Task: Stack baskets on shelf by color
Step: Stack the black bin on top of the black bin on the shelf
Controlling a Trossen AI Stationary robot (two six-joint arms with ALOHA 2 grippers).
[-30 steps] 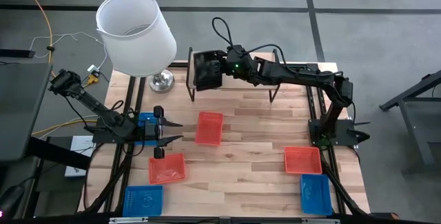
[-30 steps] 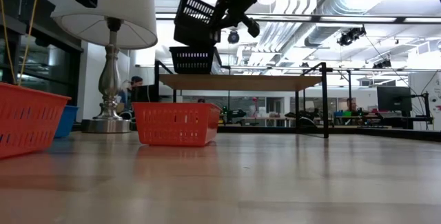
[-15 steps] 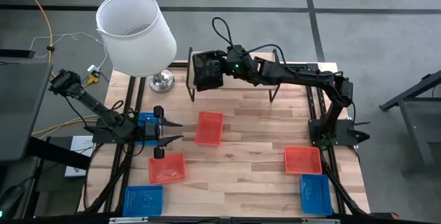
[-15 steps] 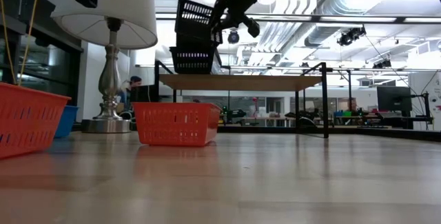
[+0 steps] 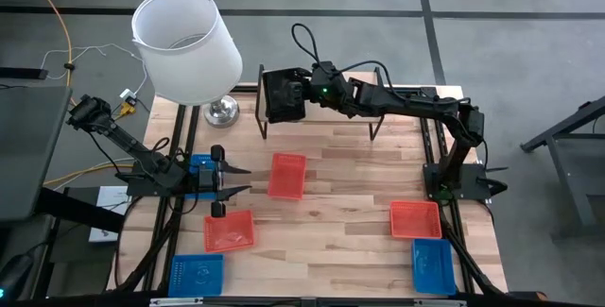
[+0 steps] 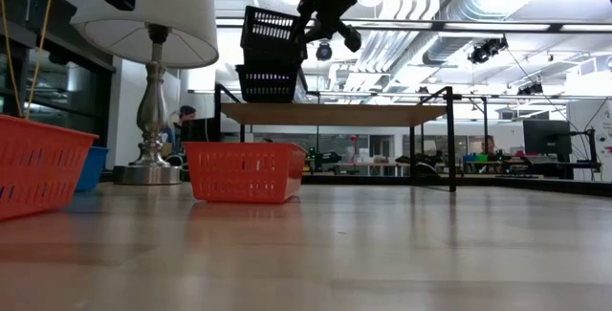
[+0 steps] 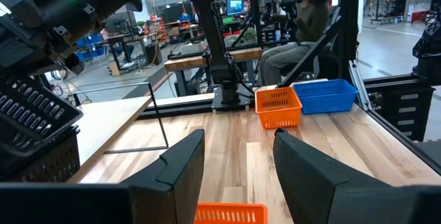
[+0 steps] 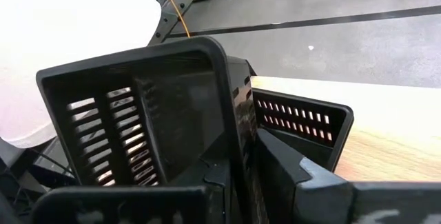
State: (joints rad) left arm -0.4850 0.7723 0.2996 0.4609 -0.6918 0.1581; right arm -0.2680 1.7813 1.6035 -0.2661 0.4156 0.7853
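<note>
- The room behind the table is a large workshop with exposed ceiling pipes and bright lights; a seated person shows beyond the far edge.
- The wooden table has pale planks and sits on a grey floor.
- A white lamp stands at the table's back left corner.
- The shelf stands at the back of the table, with a light top on thin black legs.
- The right arm reaches across the shelf to its left end. The right gripper grasps the wall of a tilted black basket, which hangs over a second black basket resting on the shelf.
- The left gripper waits high at the table's left side, fingers spread, holding nothing.
- Three red baskets lie on the table: one in the middle, one front left, one front right.
- Two blue baskets sit at the front corners, left and right.
</note>
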